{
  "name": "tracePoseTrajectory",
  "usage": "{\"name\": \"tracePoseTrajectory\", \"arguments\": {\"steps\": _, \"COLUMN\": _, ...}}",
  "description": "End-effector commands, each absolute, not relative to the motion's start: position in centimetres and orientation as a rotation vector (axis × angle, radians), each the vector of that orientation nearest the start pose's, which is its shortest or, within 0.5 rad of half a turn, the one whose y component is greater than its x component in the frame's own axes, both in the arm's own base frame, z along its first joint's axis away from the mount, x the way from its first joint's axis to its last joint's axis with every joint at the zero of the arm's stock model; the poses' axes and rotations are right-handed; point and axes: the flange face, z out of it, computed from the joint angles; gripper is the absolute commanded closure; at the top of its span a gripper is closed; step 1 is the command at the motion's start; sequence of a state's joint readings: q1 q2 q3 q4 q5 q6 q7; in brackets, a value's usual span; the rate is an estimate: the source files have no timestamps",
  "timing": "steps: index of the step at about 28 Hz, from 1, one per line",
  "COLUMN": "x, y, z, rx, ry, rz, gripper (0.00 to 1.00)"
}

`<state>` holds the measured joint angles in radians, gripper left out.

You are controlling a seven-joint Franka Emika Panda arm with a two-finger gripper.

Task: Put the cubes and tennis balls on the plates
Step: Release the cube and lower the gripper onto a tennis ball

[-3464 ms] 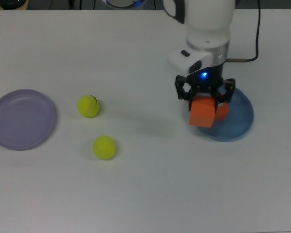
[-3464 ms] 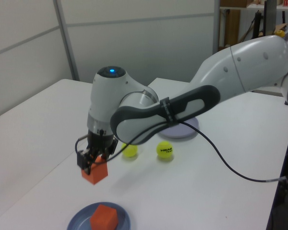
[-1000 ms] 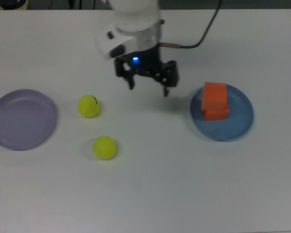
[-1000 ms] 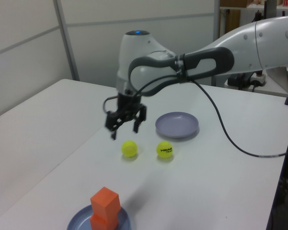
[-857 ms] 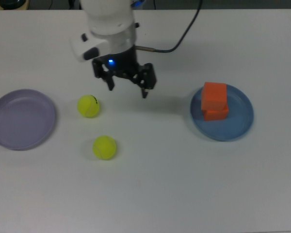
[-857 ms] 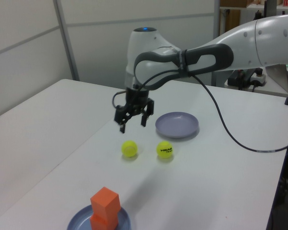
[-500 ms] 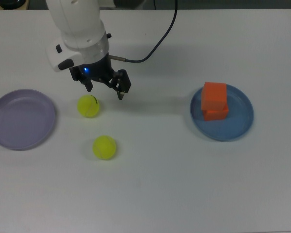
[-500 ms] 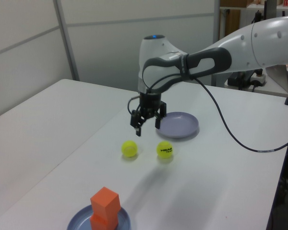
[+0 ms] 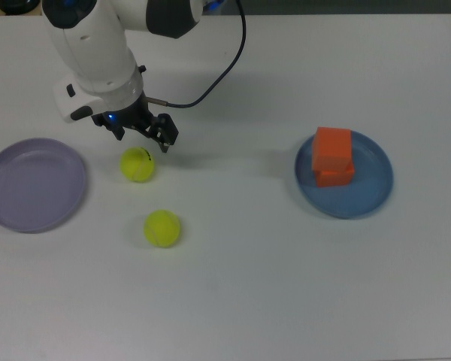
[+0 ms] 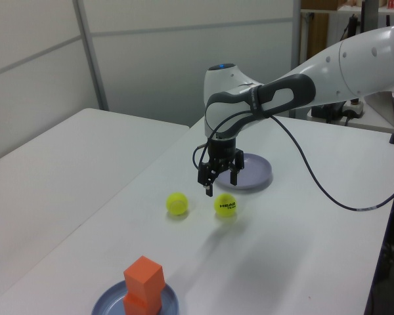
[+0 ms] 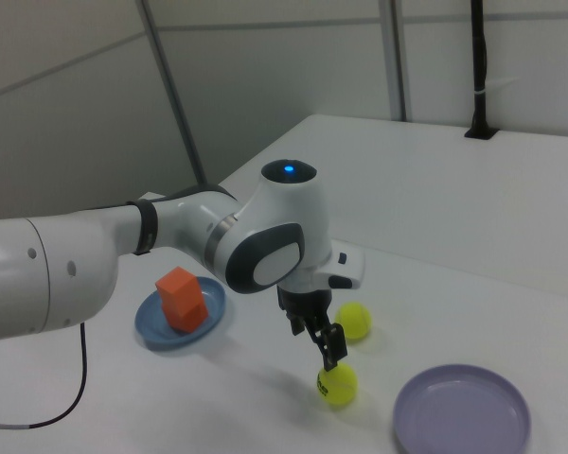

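A lab or test room: a bare white table (image 10: 65, 197) carries a white robot arm (image 10: 328, 65), with plain grey partition panels (image 10: 184, 59) behind the table and a cluttered shelf (image 10: 328, 20) beyond them.

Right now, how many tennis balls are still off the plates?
2. One tennis ball lies on the table just below the open gripper in the top view; the other tennis ball lies nearer the top view's bottom edge. None looks hidden.
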<state>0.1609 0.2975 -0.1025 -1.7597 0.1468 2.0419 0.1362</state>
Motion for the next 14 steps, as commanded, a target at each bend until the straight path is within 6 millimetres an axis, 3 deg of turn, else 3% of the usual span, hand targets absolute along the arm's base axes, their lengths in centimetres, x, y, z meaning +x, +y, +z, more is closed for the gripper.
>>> {"name": "tracePoseTrajectory", "arguments": {"steps": 1, "x": 63.2, "y": 4.2, "z": 39.4, "rx": -3.031, "ry": 0.189, "rz": 0.054, "gripper": 0.00}}
{"name": "tracePoseTrajectory", "arguments": {"steps": 14, "x": 64.0, "y": 3.0, "z": 35.7, "rx": -3.050, "ry": 0.215, "rz": 0.088, "gripper": 0.00}}
